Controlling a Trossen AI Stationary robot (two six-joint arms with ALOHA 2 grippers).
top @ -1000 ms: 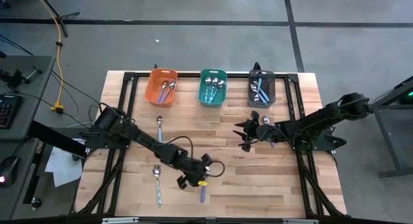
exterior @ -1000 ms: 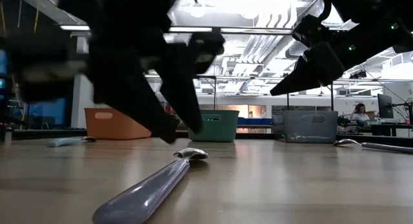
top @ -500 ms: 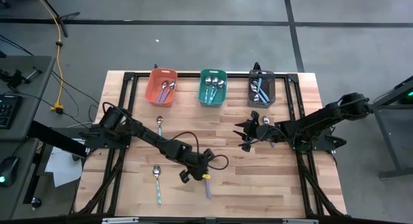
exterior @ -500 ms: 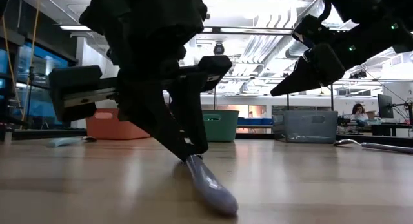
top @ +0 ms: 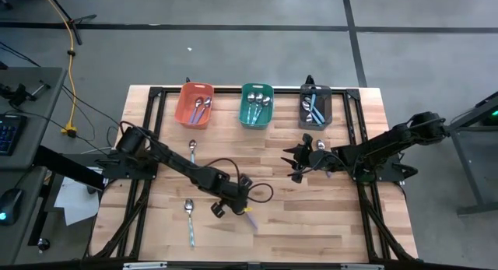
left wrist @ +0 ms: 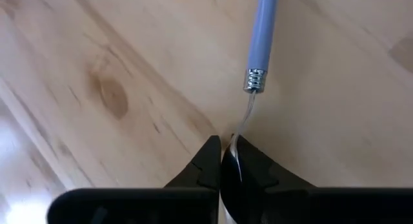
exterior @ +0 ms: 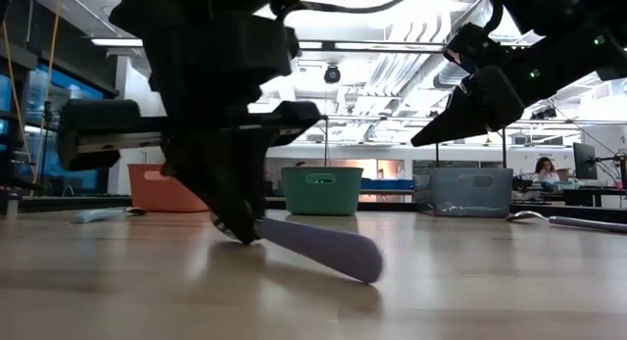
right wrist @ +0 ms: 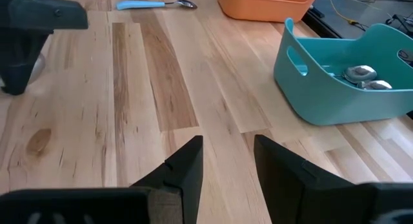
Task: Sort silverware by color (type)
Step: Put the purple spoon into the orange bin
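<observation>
Wood-plank table (top: pixel 311 215) under bright ceiling lights, and down at its near middle the left gripper (left wrist: pixel 227 161) has its two fingers pinched tight on the thin metal neck of a purple-handled spoon (left wrist: pixel 261 37), right below the ribbed collar, with the handle sticking out ahead of it. From table height that spoon (exterior: pixel 318 248) hangs tilted, its free end low over the boards. My read: the grip is narrow and far from the handle's weight, so the spoon may swivel; a slow, level lift before any swing toward the bins looks wise, and no loosening until it hangs over the right bin. Farther out, the right gripper (right wrist: pixel 226 161) hovers with its fingers spread, holding nothing, parked over the table's right side. Two loose spoons wait on the left half: a light-blue-handled spoon (top: pixel 192 152) toward the bins and another spoon (top: pixel 190 220) near the front edge. Along the far edge sit the orange bin (top: pixel 195 105), the teal bin (top: pixel 256 105) and the dark grey bin (top: pixel 315 106), each already holding spoons. The carry path over the boards looks open; the left arm's own looping cable (top: pixel 261 194) is the one thing close enough to snag.
</observation>
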